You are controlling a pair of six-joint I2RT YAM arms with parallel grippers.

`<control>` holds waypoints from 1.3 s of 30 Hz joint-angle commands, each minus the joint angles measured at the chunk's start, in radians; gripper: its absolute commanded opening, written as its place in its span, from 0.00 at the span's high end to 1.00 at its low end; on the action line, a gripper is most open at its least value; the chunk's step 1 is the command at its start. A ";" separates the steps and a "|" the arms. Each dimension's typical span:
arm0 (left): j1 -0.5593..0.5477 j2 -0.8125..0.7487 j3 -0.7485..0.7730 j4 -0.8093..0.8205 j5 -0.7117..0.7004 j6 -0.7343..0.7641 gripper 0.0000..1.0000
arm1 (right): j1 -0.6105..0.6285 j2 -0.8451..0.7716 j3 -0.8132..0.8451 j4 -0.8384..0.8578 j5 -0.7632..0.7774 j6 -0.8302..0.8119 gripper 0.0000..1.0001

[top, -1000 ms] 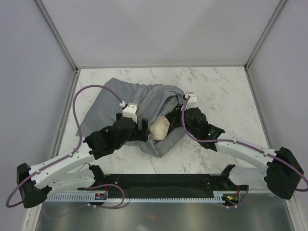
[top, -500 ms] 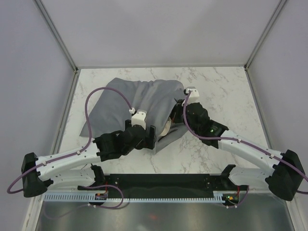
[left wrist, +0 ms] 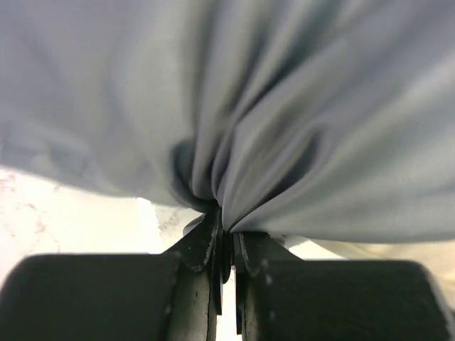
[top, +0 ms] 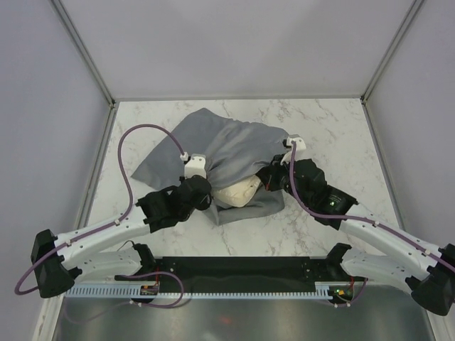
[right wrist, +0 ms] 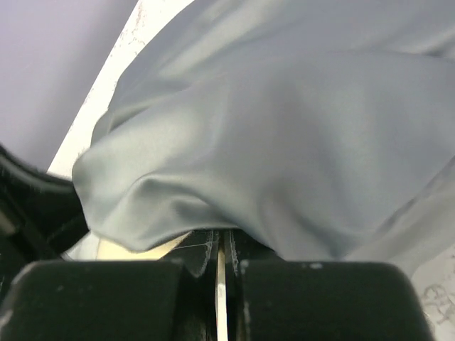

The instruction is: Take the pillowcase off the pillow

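Observation:
The grey pillowcase [top: 220, 145] lies crumpled on the marble table. At its near, open end the cream pillow [top: 237, 192] shows. My left gripper [top: 210, 199] is at the left of that opening. In the left wrist view it [left wrist: 226, 229] is shut on a bunched fold of the pillowcase [left wrist: 284, 106]. My right gripper [top: 269, 179] is at the right of the opening. Its jaws [right wrist: 222, 238] are shut, with the pillowcase [right wrist: 284, 128] draped over and into the tips. A cream sliver of pillow [right wrist: 135, 249] shows below the cloth.
The marble table [top: 327, 135] is boxed in by pale walls with metal corner posts. A black rail [top: 242, 270] runs along the near edge between the arm bases. Purple cables [top: 128, 163] loop above both arms.
My left gripper has gone from open to shut on the case fabric. The right gripper has drawn to the right, and the pillowcase has shifted right with it.

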 commanded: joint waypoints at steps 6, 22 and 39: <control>0.144 0.017 0.053 0.024 -0.045 0.123 0.92 | -0.004 -0.176 -0.021 -0.049 -0.010 -0.024 1.00; 0.350 0.391 0.254 0.168 0.166 0.311 0.16 | -0.004 -0.274 -0.124 -0.080 -0.114 0.010 1.00; 0.345 -0.027 0.134 -0.014 0.722 0.311 0.00 | -0.004 -0.038 -0.067 0.076 -0.031 0.045 1.00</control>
